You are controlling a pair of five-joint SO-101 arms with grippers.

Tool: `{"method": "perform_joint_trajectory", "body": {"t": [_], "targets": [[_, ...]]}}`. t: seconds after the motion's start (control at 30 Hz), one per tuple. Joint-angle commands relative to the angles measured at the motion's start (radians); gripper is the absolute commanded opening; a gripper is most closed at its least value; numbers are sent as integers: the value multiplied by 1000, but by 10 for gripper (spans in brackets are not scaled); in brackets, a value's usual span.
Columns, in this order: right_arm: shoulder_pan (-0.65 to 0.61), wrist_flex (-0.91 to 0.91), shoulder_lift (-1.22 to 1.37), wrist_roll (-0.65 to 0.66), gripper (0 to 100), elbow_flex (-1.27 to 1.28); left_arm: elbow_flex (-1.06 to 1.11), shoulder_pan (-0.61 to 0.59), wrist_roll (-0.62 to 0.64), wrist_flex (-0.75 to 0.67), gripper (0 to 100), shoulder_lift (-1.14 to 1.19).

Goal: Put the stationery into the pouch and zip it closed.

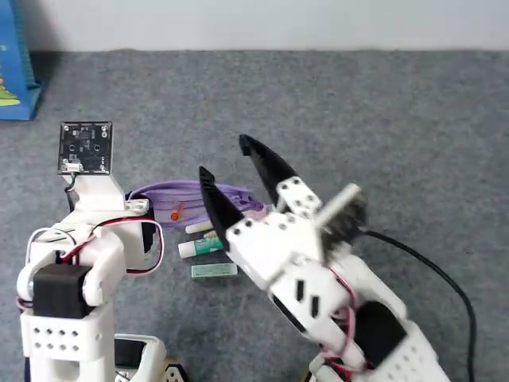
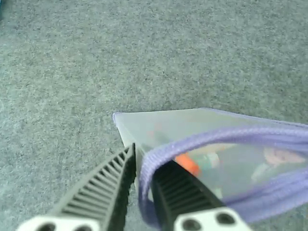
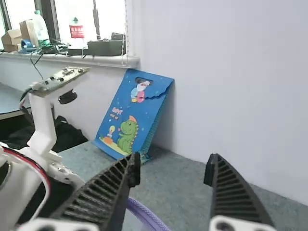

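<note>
The grey counter (image 1: 398,119) carries the loose pieces. The right gripper (image 1: 223,157) is lifted over the far end of the pouch (image 1: 191,193), its 2 fingers about half open with nothing between them. From its own wrist camera the right gripper (image 3: 173,163) points out above the counter toward the wall, not down at any item.

The left gripper (image 2: 144,161) is raised at the other end of the pouch (image 2: 192,130). Its fingers are pinched on the purple zip edge, which loops up between them, so the mouth gapes a little.

The pouch is held up by the left gripper, with its long axis running from one arm to the other. An orange piece (image 2: 186,163) shows through its clear wall. I cannot tell whether it is inside or behind.

3 loose pieces lie on the arms' side of the pouch:
- a glue stick (image 1: 200,247), its long axis roughly parallel to the pouch;
- a flat green piece (image 1: 213,270) just past it, farthest from the pouch;
- a small white piece (image 1: 199,228), closest to the pouch.

The task looks barely begun. The free right arm is nearer these pieces, but they lie below and behind its fingertips. It would probably have to tip down and draw back from the pouch to reach them.
</note>
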Motion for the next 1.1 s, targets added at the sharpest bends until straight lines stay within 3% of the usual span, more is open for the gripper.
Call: {"method": "perform_joint_trajectory", "body": {"t": [0.0,0.13,0.33,0.57,1.07], "targets": [[101,84,-79,3,199,-11,-30,2,11,6,13,11],[263,194,-56,-52,198,-15,-33,-25,9,6,13,11],[406,348,119,-69,197,-15,-39,-180,-18,-2,13,11],[437,389,456,-78,198,-44,-76,-304,-55,3,13,9],[437,392,1161,-423,198,-342,-77,-316,-57,28,13,9]]}}
